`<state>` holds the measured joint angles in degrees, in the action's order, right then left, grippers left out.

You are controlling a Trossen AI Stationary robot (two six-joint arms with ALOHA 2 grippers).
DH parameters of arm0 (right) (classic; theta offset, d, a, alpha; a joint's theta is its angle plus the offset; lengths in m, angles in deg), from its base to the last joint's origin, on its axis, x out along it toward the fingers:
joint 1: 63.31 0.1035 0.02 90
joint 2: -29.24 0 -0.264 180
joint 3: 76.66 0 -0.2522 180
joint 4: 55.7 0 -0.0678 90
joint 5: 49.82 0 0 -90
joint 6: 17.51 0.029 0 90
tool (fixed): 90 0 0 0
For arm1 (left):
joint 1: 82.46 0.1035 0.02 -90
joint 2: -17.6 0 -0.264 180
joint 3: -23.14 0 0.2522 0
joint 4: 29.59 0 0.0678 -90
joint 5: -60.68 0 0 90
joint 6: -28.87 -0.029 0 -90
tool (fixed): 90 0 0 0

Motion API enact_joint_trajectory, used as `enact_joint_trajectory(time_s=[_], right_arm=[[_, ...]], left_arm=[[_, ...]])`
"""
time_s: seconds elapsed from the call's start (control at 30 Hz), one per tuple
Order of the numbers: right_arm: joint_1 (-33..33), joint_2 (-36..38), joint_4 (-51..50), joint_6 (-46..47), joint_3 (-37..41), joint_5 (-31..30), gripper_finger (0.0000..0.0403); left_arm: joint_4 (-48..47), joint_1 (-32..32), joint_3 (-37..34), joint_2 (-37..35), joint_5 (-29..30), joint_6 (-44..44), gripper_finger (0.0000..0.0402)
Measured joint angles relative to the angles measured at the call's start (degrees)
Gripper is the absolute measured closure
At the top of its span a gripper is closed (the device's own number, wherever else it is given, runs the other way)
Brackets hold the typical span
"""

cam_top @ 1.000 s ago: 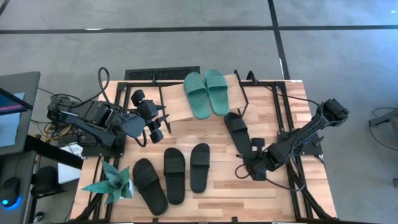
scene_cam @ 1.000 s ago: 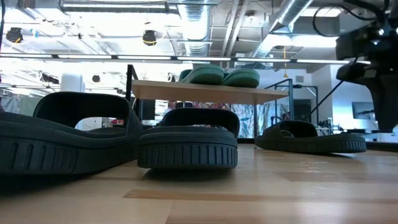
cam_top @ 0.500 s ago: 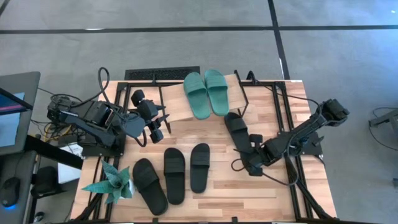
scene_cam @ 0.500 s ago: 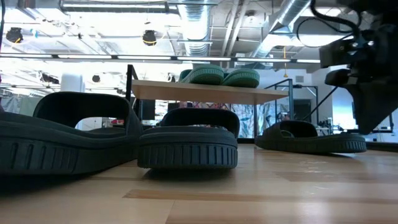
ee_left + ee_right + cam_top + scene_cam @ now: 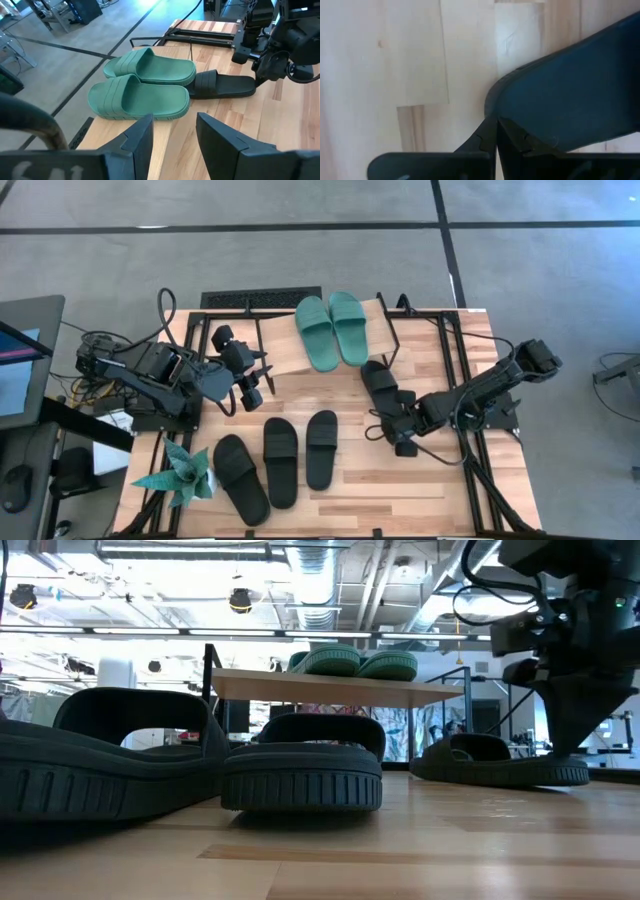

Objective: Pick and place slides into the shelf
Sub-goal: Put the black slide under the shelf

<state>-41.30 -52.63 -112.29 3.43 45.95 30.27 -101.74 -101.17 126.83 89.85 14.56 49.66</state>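
Right gripper (image 5: 393, 427) has slid in to the lone black slide (image 5: 381, 387), jaws shut and empty
Tips touch its heel edge: open first, straddle the rim; left gripper (image 5: 262, 371) waits parted by the shelf (image 5: 285, 345)

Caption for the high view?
Two teal slides on the shelf; right gripper, shut, at the lone black slide.

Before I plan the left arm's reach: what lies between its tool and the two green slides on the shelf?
Nothing: in the left wrist view only bare shelf plank separates the open left tool from the green slides.
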Motion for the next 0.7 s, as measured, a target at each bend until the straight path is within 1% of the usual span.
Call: enact_joint_trajectory(time_s=[0.07,0.37,0.57,0.7], right_arm=[[0.5,0.0,0.0,0.0,0.0,1.0,0.0403],[4.8,0.0,0.0,2.5,0.0,1.2,0.0403],[4.4,0.0,0.7,6.0,2.7,0.8,0.0403],[4.5,0.0,1.9,6.1,3.0,0.6,0.0403]], left_arm=[[0.0,0.0,0.0,0.0,0.0,0.0,0.0262],[0.0,0.0,0.0,0.0,0.0,0.0,0.0262],[0.0,0.0,0.0,0.0,0.0,-0.1,0.0262],[0.0,0.0,0.0,0.0,0.0,-0.1,0.0262]])
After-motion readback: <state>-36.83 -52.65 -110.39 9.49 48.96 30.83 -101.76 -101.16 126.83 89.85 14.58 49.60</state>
